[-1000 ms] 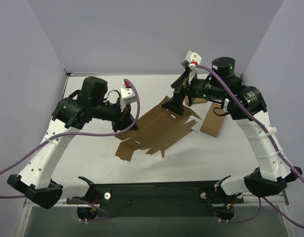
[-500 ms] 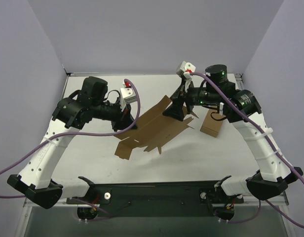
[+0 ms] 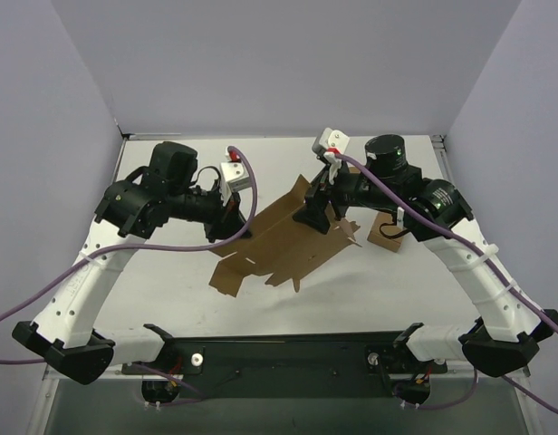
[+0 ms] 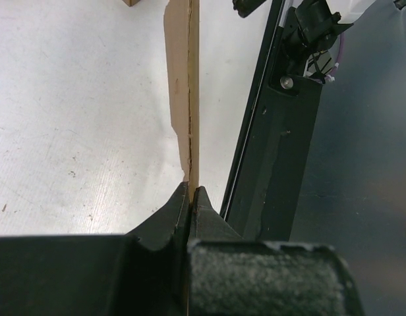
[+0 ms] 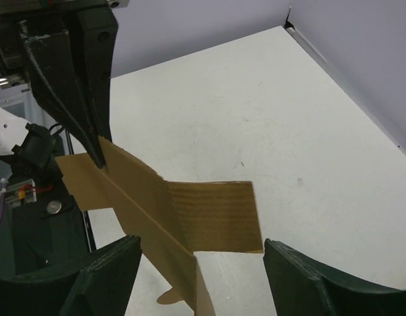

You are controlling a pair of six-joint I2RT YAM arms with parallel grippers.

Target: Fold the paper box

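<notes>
Paper box: part-folded sheet, held up well above table. Left gripper pinches its edge. Right gripper wide astride flap; grip unclear. Likely step: creasing flap. Next: fold along score.

Soft, even overhead light, bright overall. Top view sharp; paper box drops a faint soft shadow on white table by its near edge. Left wrist view: left gripper's fingers v. close to lens, dark & blurred, table grainy. Right wrist view: right gripper's fingers soft, cardboard w/ clear texture
</notes>
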